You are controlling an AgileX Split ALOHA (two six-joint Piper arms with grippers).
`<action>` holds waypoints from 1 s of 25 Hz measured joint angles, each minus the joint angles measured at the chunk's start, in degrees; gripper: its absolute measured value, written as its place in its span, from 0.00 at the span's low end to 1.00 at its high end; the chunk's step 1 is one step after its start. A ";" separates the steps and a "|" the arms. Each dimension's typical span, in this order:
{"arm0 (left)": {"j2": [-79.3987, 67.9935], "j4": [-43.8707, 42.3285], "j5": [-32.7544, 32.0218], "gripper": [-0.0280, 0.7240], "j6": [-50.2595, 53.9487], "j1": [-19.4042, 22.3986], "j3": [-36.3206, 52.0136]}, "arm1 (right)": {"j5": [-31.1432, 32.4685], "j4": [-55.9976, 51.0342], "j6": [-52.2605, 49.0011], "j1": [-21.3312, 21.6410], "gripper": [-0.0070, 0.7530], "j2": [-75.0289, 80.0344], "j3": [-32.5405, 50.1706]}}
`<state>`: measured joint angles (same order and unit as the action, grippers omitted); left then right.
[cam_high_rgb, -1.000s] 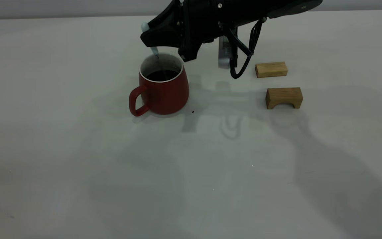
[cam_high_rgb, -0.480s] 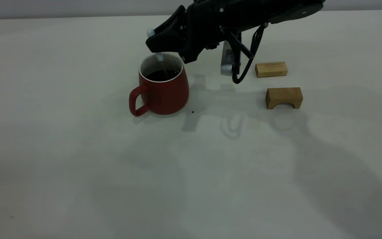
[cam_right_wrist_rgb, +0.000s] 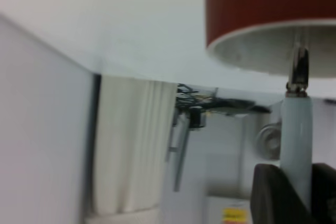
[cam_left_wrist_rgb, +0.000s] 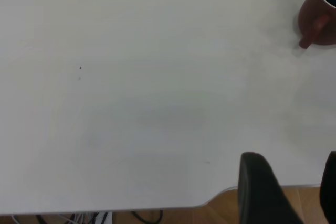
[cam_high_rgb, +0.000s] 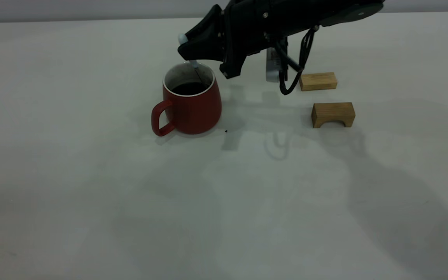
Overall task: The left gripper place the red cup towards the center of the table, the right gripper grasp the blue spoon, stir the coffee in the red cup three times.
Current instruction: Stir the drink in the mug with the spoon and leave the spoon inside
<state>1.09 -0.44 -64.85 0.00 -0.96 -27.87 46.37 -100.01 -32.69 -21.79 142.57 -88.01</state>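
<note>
From across the table (cam_high_rgb: 72,163), the red cup (cam_high_rgb: 191,103) stands upright near the middle, handle toward the camera's left, with dark coffee (cam_high_rgb: 189,88) well below the rim. The right claw (cam_high_rgb: 193,48) hangs just above the far side of the rim, clenched on the pale handle of the blue spoon (cam_high_rgb: 193,64), whose thin shaft slants down into the cup. The risk I see is the spoon's shaft riding against the rim: a wide sweep could drag or tip the cup and slop coffee onto the table. The claw's lower body sits close to the rim too, so a small drop might knock it. Two wooden blocks (cam_high_rgb: 318,81) lie well apart to the right, out of harm's way.

From the left wrist, the left claw (cam_left_wrist_rgb: 286,192) is parked over the table's edge, far from the cup (cam_left_wrist_rgb: 319,17). Its fingers stand apart, released and holding nothing, so nothing steadies the cup if the spoon pushes it.

From the right wrist, the right claw (cam_right_wrist_rgb: 296,195) has its two dark fingers (cam_right_wrist_rgb: 273,195) pressed on either side of the spoon's light-blue handle (cam_right_wrist_rgb: 295,140), barely open beyond its width. The grip sits low on a smooth, rounded handle, so I'd guess the spoon could twist or slip during the stir. The metal shaft runs on into the cup's white mouth (cam_right_wrist_rgb: 268,51).
</note>
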 joint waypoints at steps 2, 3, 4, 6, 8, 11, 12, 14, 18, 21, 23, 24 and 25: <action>0.00 0.00 0.00 0.51 0.00 0.00 0.00 | 0.17 0.38 -4.87 0.06 0.19 0.05 0.00; 0.00 0.00 0.00 0.51 0.00 0.00 0.00 | 0.42 0.39 -6.19 0.01 0.19 0.05 0.00; 0.00 0.00 0.00 0.51 0.00 0.00 0.00 | 0.67 0.04 -6.38 -0.20 0.19 0.05 0.00; 0.00 0.00 0.00 0.51 0.00 0.00 0.00 | 0.86 -0.77 -4.76 -0.49 0.19 0.05 -0.05; 0.00 0.00 0.00 0.51 0.00 0.00 0.00 | 0.82 -0.94 -0.87 -0.83 0.19 0.05 -0.19; 0.00 0.00 0.00 0.51 0.00 0.00 0.00 | 0.45 -1.06 3.79 -1.02 0.19 0.05 -0.19; 0.00 0.00 0.00 0.51 0.00 0.00 0.00 | 0.45 -1.06 5.05 -1.02 0.19 0.05 -0.19; 0.00 0.00 0.00 0.51 0.00 0.00 0.00 | 0.50 -1.06 6.06 -0.91 0.19 0.05 -0.19; 0.00 0.00 0.00 0.51 0.00 0.00 0.00 | 0.50 0.11 6.49 -0.41 0.19 0.05 -0.19; 0.00 0.00 0.00 0.51 0.00 0.00 0.00 | 0.45 2.11 6.49 -0.16 0.19 0.05 -0.23; 0.00 0.00 0.00 0.51 0.00 0.00 0.00 | 0.45 2.77 6.49 -0.10 0.19 0.05 -0.23; 0.00 0.00 0.00 0.51 0.00 0.00 0.00 | 0.50 2.84 6.49 -0.10 0.19 0.12 -0.23; 0.00 0.00 0.00 0.51 0.00 0.00 0.00 | 0.62 2.84 6.49 -0.10 0.19 0.25 -0.23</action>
<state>1.09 -0.44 -64.85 0.00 -0.96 -27.87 47.00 -97.16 -26.21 -21.89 142.82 -88.24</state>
